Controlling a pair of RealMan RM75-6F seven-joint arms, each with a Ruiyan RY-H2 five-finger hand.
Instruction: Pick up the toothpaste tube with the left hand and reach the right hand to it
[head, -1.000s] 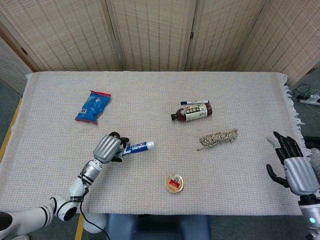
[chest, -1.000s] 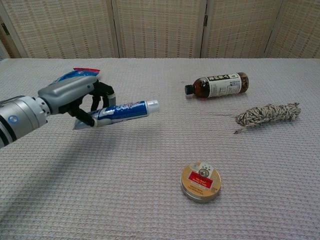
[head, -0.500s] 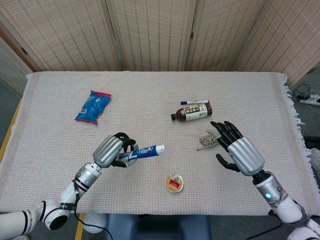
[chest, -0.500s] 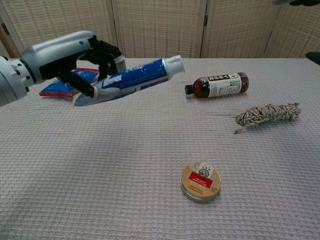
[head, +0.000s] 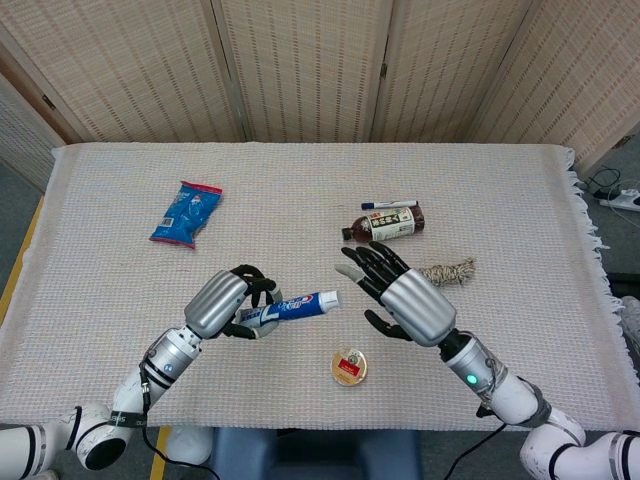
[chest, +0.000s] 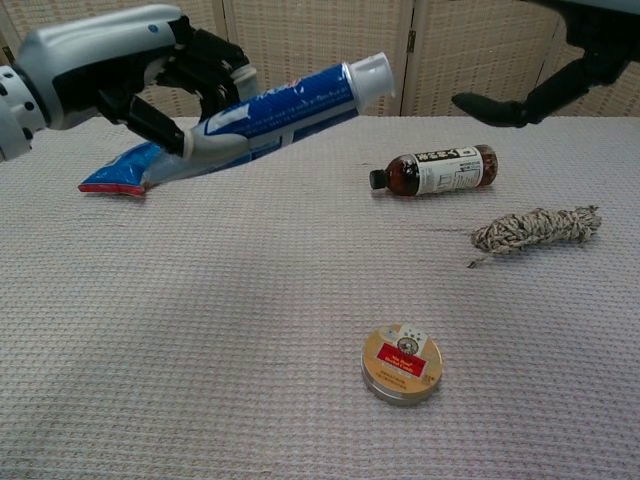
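Observation:
My left hand (head: 228, 303) (chest: 120, 75) grips the blue and white toothpaste tube (head: 298, 305) (chest: 280, 110) by its flat end and holds it above the table, white cap pointing right. To the right of the cap is my right hand (head: 405, 297), raised and open with its fingers spread toward the cap, a short gap away. The chest view shows only dark fingers (chest: 530, 95) of the right hand at the top right.
A brown bottle (head: 385, 224) and a pen (head: 388, 204) lie behind the right hand, a bundle of twine (head: 450, 271) to its right. A round tin (head: 349, 366) sits near the front edge under the hands. A blue snack bag (head: 186, 212) lies far left.
The right hand has swung in from the table's right edge to just right of the tube cap. The left hand has lifted the tube higher and slightly right.

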